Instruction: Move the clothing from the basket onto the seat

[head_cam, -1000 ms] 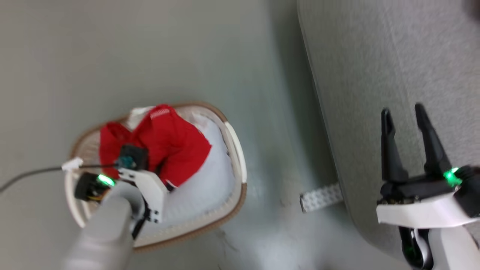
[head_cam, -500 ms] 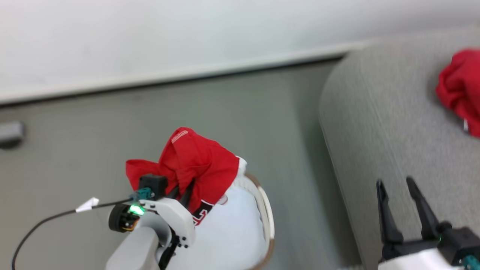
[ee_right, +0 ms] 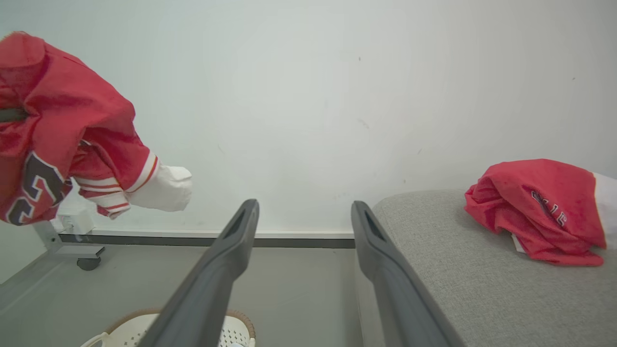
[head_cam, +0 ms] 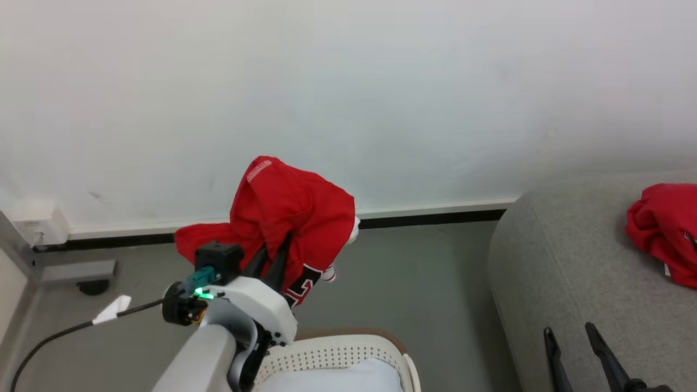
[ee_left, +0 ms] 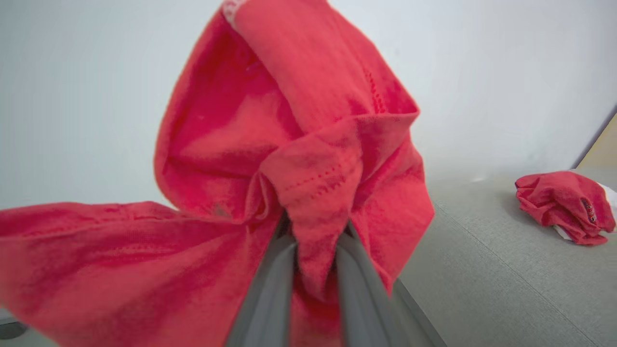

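The left claw (head_cam: 276, 251) is pinched shut on a bunched fold of the red jersey (head_cam: 294, 212), which hangs around and below its fingers, clear of the basket (head_cam: 348, 348) that sits beneath and a little to the right of the claw. The carry to the seat (head_cam: 572, 261), well off to the claw's right, probably goes best as a level sweep that holds this height until the trailing white-striped sleeve is past the seat's rounded edge. The release would do well to come only once the cloth rests on the cushion, short of the second red jersey (head_cam: 664, 228) already lying farther right. Only a narrow fold is held, so a jerky swing could pull it free over the floor (head_cam: 414, 283). The right claw (head_cam: 568, 328) stands spread and empty just above the near part of the seat, and I judge it is best kept out of the carry path. A second ago the jersey lay in the basket on the pale fabric (head_cam: 337, 378), with the left claw down on it; now it is lifted right out. The camera has tipped up, bringing in the wall (head_cam: 381, 98).
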Controlling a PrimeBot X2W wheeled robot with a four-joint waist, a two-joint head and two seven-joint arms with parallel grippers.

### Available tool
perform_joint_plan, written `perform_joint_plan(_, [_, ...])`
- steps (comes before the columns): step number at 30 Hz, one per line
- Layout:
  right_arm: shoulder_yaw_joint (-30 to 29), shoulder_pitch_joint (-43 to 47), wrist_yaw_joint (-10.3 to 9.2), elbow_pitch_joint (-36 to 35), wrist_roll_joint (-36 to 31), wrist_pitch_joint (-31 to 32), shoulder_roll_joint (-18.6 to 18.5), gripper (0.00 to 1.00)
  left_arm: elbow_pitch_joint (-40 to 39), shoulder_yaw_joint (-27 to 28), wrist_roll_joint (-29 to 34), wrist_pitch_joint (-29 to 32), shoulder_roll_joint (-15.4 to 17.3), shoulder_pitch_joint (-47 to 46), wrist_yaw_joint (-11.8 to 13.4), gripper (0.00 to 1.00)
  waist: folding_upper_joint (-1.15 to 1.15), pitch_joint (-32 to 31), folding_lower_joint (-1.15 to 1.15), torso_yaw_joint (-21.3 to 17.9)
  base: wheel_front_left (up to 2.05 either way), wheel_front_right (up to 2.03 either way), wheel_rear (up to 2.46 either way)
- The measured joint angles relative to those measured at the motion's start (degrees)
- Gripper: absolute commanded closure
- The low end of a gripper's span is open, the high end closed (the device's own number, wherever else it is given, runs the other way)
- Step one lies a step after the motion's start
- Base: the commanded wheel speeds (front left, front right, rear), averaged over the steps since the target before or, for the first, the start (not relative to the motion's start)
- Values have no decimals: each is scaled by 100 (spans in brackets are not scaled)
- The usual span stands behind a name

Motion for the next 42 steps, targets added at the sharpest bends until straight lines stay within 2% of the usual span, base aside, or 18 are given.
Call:
perform_joint_plan(6, [45,133,0,5,9,0,-1,0,-1419,42,-58,543,205,404,254,100,0,-256,1,52,0,0,0])
perform_joint_plan(12, [430,90,0,0,70,0,-2,0,-2449,-2,-75,1020,371,798,452,100,0,-252,1,5,0,0,0])
perform_joint_plan(14, [780,-46,-1,38,102,0,-11,0,-2695,-32,-77,1126,386,887,495,100,0,-239,1,-3,0,0,0])
perform_joint_plan(16, [1388,-251,-1,149,354,0,-140,0,-2875,-68,-82,1222,400,945,505,100,0,-222,2,-8,0,0,0])
perform_joint_plan(21, [2875,-1074,0,450,1345,41,-812,0,-3127,-188,-103,1344,401,1012,495,100,0,-179,2,-10,0,0,0])
perform_joint_plan(27, [4045,-2123,-1,730,2338,55,-1152,0,-3254,-361,-138,1433,345,1009,437,100,0,-149,2,60,0,0,0])
perform_joint_plan(34, [4996,-3049,-1,989,3130,35,-1139,0,-3245,-656,-137,1569,272,977,290,100,0,-146,2,193,0,0,0])
perform_joint_plan(41, [5210,-3534,-1,1399,3450,13,-945,0,-3262,-876,-154,1647,149,925,181,100,0,-143,3,282,0,0,0])
perform_joint_plan(42, [5199,-3557,-1,1412,3508,13,-904,53,-3264,-890,-188,1670,141,920,177,100,0,-143,3,293,0,0,0])
